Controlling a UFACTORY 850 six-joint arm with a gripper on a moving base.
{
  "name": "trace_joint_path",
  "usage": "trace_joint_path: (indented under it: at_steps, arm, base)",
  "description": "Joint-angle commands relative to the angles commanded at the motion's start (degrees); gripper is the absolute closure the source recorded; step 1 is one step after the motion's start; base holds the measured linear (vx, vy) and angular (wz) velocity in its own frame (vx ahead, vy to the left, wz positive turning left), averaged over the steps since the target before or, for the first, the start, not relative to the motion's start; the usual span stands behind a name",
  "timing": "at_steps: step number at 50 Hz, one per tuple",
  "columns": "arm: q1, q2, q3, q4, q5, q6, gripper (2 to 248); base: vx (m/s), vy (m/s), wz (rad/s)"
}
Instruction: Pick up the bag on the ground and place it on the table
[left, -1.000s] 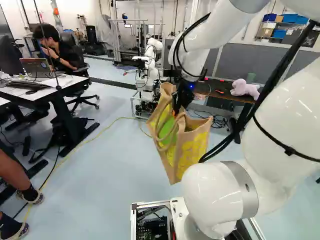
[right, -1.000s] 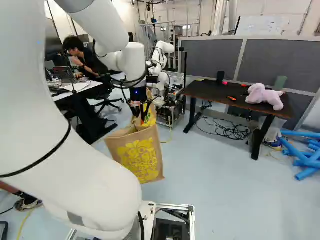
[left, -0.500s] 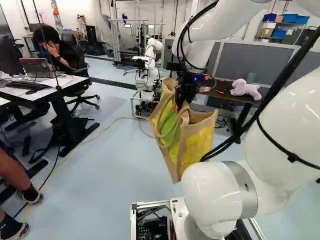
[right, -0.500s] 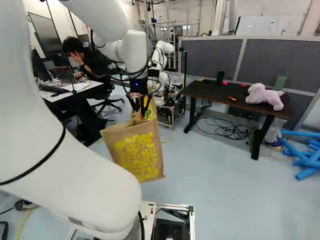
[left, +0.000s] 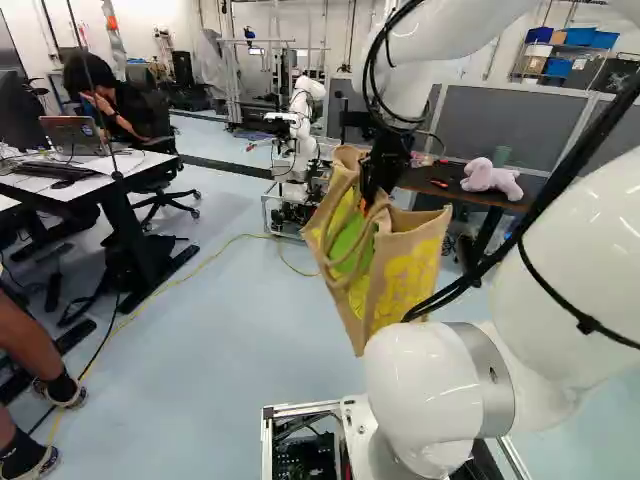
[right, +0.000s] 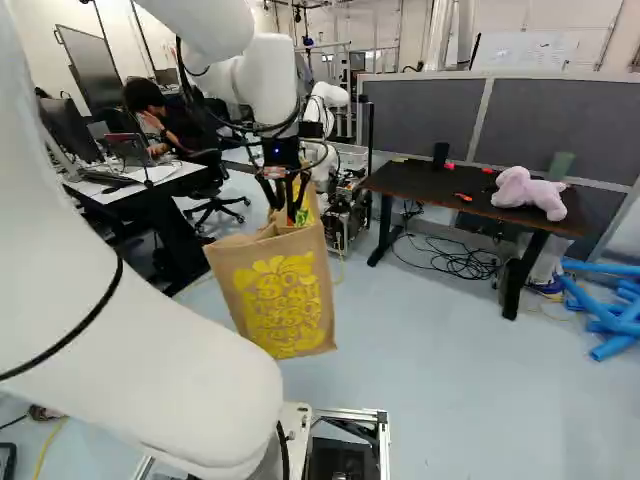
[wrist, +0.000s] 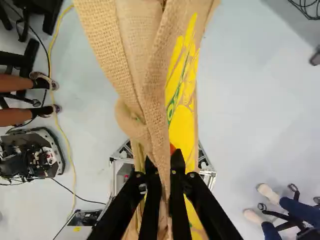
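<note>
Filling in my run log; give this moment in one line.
gripper: shut on bag | bag: hanging above floor | table: bag not yet there | pink plush toy: on table

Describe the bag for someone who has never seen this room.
In the right base view, follow the big white arm from the left to its black gripper. The bag hangs there, above the floor. Tan, boldly printed in yellow, it stands out from the white arm and the dark table.

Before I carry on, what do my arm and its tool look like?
The arm is glossy white, with rounded, tube-like links and a silver-grey band low down. Thick black cables run along it, and a small blue light shows near the wrist. The tool is black, two-fingered, with a little orange at its tips.
</note>
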Motion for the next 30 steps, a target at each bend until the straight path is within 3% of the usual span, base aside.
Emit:
trace_joint_path:
  at_steps: [30]
  arm:
    - [-1.4, 0.8, -5.06, -2.96, -5.39, 0.0, 227]
  base:
    - [0.0, 0.0, 0.0]
